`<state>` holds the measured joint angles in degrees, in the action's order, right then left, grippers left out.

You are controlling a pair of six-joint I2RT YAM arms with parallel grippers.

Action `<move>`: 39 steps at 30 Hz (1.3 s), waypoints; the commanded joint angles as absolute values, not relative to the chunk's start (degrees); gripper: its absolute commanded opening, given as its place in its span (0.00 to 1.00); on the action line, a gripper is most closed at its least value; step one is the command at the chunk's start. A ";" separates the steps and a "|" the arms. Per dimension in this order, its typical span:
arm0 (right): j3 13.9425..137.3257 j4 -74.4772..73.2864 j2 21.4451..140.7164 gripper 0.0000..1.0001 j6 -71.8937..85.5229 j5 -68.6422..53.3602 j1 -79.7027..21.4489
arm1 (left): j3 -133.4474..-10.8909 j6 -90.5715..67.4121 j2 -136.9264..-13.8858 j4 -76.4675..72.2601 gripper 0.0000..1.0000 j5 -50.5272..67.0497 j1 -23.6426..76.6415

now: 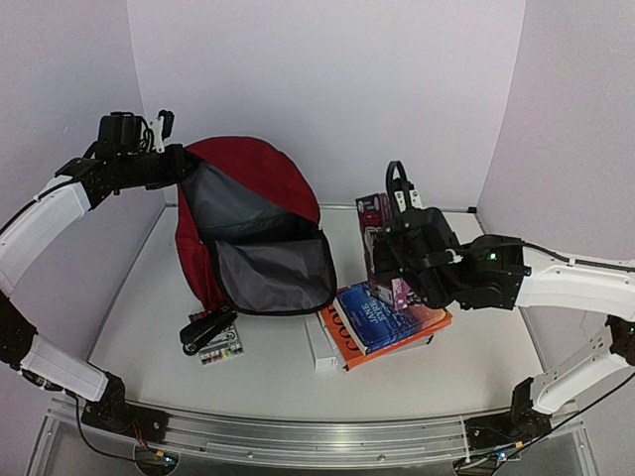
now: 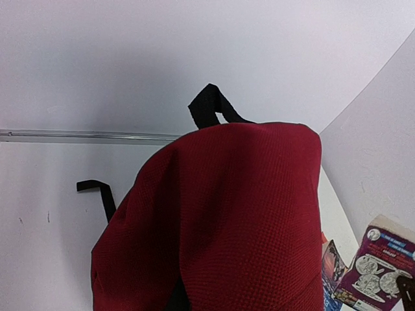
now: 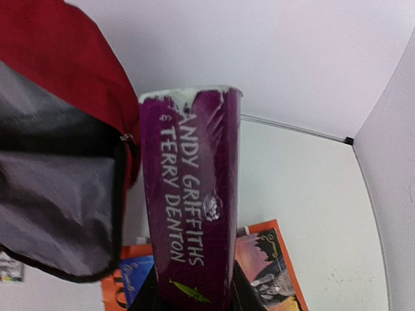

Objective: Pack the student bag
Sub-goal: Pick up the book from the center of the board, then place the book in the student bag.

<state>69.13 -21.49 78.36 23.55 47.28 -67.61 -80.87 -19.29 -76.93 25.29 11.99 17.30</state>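
The student bag (image 1: 248, 213) stands gaping at the table's (image 1: 476, 367) left, its top edge pinched by the closed left gripper (image 1: 171, 164), while the right gripper (image 1: 389, 260) clamps a purple book (image 1: 373, 210) upright beside it.

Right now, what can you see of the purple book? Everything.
The purple book is thick and looks like a paperback. White spine lettering reads Andy Griffiths & Terry Denton, with a green mark low down and whitish wear at the top. It is held upright over the book stack, with the right fingers pinching its upper part. It sits just right of the bag, by the open mouth, not inside.
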 commanded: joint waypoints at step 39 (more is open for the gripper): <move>125.67 2.83 128.02 0.00 21.98 65.19 -66.53 | -76.46 -20.14 -71.42 19.03 0.00 23.85 17.00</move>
